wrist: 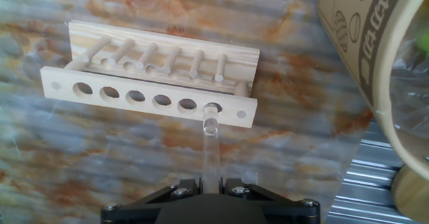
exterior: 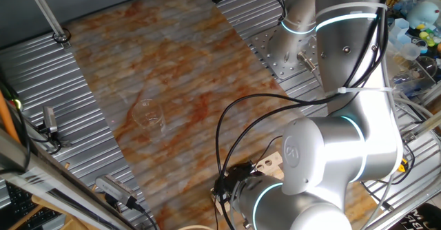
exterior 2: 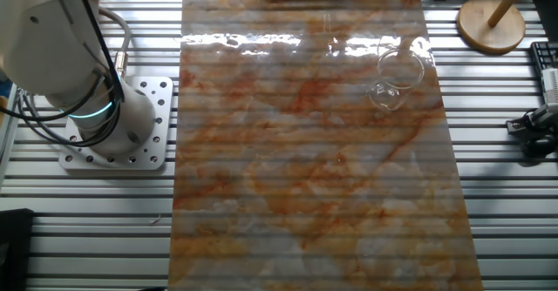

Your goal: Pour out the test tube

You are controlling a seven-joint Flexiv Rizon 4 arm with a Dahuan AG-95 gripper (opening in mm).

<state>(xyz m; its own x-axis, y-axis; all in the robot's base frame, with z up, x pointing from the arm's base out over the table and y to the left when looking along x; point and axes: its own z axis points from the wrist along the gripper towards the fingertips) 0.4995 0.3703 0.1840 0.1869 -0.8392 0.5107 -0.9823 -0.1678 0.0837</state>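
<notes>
Black gripper [wrist: 210,184] at the bottom edge of the hand view is clenched on the tube [wrist: 210,147], its jaws pressed to the glass from both sides. That tube runs up the frame from the jaws, its far end at the rightmost hole of the rack [wrist: 149,80]. Whether it sits in the hole or just over it is unclear. This pale wooden rack has 6 holes in its front rail and a row of pegs behind.

Beneath lies an orange and grey marbled mat [exterior 2: 305,178], glossy, with glare at the upper middle of the other fixed view. Ribbed metal table [exterior 2: 514,195] flanks the mat on both sides. Right of the glare stands a clear beaker [exterior 2: 397,77]. The arm's base [exterior 2: 113,125] is bolted at middle left.
</notes>
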